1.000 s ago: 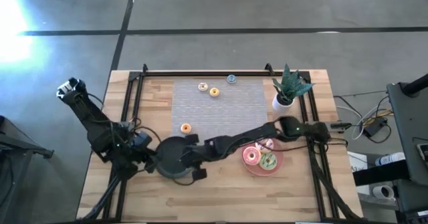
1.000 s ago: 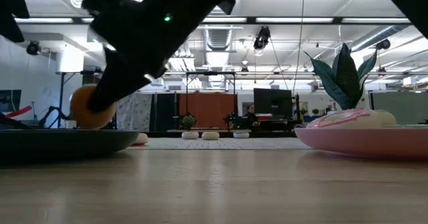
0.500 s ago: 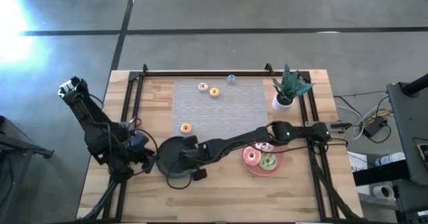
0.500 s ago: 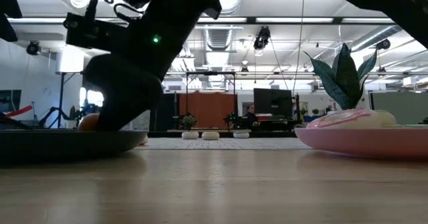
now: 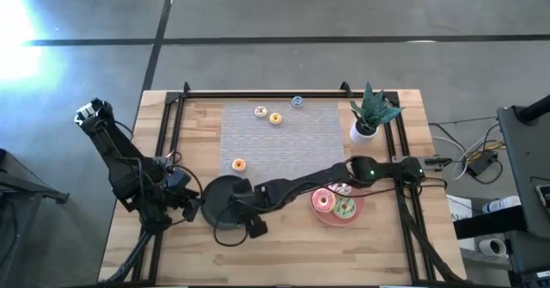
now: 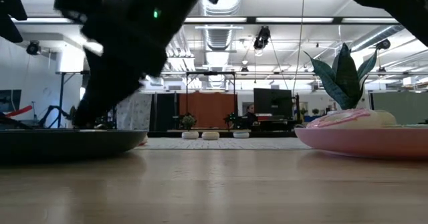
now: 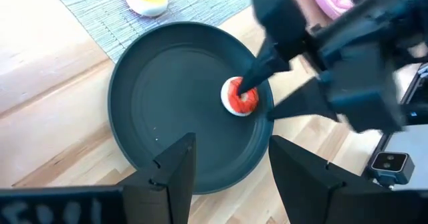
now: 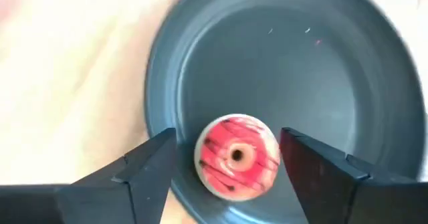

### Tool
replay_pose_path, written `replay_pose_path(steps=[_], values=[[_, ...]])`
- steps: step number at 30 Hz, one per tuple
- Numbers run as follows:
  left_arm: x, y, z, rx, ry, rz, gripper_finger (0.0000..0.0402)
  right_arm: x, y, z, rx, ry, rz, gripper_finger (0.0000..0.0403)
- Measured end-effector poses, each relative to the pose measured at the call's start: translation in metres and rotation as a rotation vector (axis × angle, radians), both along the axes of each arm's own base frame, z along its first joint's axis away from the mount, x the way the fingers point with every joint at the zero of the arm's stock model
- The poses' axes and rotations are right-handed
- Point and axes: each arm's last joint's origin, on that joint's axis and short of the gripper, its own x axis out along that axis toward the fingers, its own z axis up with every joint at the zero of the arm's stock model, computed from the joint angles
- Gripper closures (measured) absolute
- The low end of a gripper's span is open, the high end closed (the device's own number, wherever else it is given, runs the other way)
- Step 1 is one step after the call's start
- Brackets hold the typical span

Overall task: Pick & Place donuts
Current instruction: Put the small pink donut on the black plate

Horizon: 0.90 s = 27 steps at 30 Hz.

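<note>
A tiny red donut (image 8: pixel 237 156) lies flat in the round dark plate (image 5: pixel 215 193) at the table's near left; it also shows in the left wrist view (image 7: pixel 239 95). My right gripper (image 8: pixel 229 174) is open above the plate, one finger on either side of this donut. My left gripper (image 7: pixel 231 164) is open and empty just left of the dark plate. The pink-orange donut (image 5: pixel 323 201) and the green donut (image 5: pixel 345 208) lie on the pink plate (image 5: pixel 357 217); a third is partly under my right arm. Several tiny donuts, such as an orange one (image 5: pixel 239 163), lie on the grey mat (image 5: pixel 292 142). My right gripper comes slanting down from the table's right, open over the red donut. One fingertip (image 7: pixel 257 73) stands right at the donut's edge (image 7: pixel 235 85); I cannot tell whether it touches. The donut lies flat on the dark plate's floor.
A potted plant (image 5: pixel 371 116) stands at the far right of the table. My right arm (image 5: pixel 301 185) stretches across the table's middle, over the pink plate's far edge. Dark rails (image 5: pixel 172 133) run along the table's left and right sides.
The tiny donut, held above the dark plate a second ago, has come down onto the plate's floor. My right gripper has gone down and a little toward the table's left over the plate. My left arm has kept still.
</note>
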Motion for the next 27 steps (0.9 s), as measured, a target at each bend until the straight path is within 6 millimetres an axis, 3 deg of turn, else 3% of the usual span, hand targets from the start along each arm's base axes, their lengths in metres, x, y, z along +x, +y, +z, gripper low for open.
replay_pose_path(steps=[3,7,14,18,23,27], values=[[0.0,0.0,0.0,0.005,0.0,-0.005,0.0238,-0.002,-0.007,0.022,0.046,-0.035,-0.062,0.0139],[0.0,0.001,0.0,0.028,-0.02,-0.004,0.0239,-0.007,-0.032,0.045,0.099,-0.028,-0.2,0.0147],[0.001,0.003,-0.003,0.082,-0.081,0.043,0.0239,-0.01,-0.105,0.046,0.293,0.063,-0.498,0.0171],[0.002,0.01,-0.018,0.127,-0.104,0.125,0.0239,-0.01,-0.137,0.044,0.318,0.072,-0.533,0.0175],[0.011,0.028,-0.041,0.169,-0.001,0.165,0.0239,-0.019,-0.148,0.076,0.269,0.005,-0.466,0.0175],[0.026,0.052,-0.057,0.163,0.047,0.195,0.0239,-0.031,-0.179,0.082,0.248,0.044,-0.533,0.0177]])
